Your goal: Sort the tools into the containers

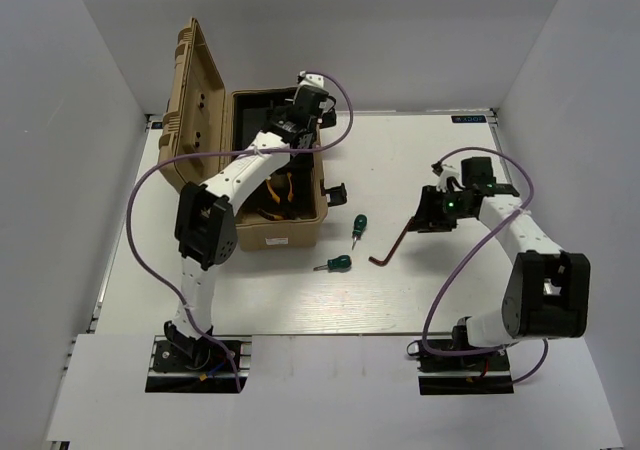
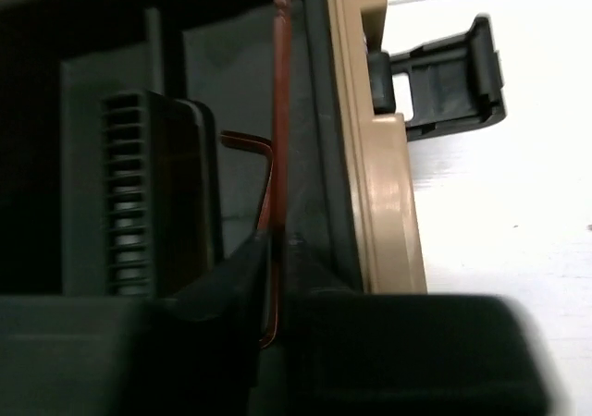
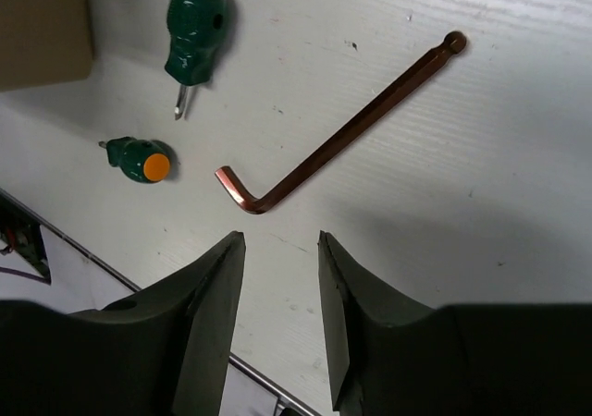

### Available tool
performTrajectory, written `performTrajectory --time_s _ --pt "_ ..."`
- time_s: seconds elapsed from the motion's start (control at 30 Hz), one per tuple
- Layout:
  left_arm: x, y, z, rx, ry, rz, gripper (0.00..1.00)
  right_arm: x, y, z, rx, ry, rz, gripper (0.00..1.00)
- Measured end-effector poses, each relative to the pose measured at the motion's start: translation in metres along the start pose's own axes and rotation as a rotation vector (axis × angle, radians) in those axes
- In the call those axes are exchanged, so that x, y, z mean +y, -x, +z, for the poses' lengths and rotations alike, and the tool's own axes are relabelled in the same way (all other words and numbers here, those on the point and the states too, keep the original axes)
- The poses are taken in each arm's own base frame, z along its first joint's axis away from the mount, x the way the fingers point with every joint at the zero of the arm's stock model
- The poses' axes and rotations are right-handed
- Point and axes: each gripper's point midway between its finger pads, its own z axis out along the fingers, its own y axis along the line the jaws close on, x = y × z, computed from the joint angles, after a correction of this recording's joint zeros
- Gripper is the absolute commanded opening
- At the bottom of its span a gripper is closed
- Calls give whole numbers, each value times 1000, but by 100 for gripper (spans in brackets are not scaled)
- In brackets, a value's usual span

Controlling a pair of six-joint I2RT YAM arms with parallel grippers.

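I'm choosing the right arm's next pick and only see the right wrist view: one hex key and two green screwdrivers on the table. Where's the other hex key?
Observer: The left end effector grips the other hex key, shaft pointing into the tan case.
Operator: Any pliers on the table?
Observer: None visible there; orange-handled pliers lie inside the case.
Operator: And the lid?
Observer: The lid stands open on the case's left side, away from your arm.
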Motion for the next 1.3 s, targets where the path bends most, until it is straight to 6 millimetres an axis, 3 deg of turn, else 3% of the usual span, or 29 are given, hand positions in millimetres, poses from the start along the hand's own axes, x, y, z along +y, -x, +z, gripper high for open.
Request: performTrajectory --time_s 0.03,0.17,0.2,0.37,0.47,0.6,0.8,0.9,1.03,1.23,1.3 --pt "-1 -6 6 14 4 9 37 0 -2 4 15 -10 9 44" --pt "5 -16 17 47 16 28 49 -2 -11 21 68 -56 42 46" --pt "7 -13 17 42 18 22 54 -1 -12 25 79 -66 43 46" --pt "14 9 13 11 0 -10 59 -4 -19 40 119 -125 53 46" --pt "13 21 -2 -12 -35 -19 62 -9 -22 48 144 -164 57 46" --pt "15 21 -49 -28 -144 -30 71 -14 -26 55 166 -215 56 46" --pt "29 1 -162 -124 -384 -128 79 -17 -25 69 191 -266 59 44" --pt "36 -6 -204 -178 -466 -161 79 -18 -21 79 199 -305 56 44" --pt "41 -17 -229 -199 -518 -175 79 -23 -17 90 204 -387 44 43" --pt "41 -33 -238 -175 -547 -168 79 -27 -16 91 186 -460 45 39" --pt "40 -37 -241 -169 -557 -164 79 -27 -16 91 183 -466 50 32"
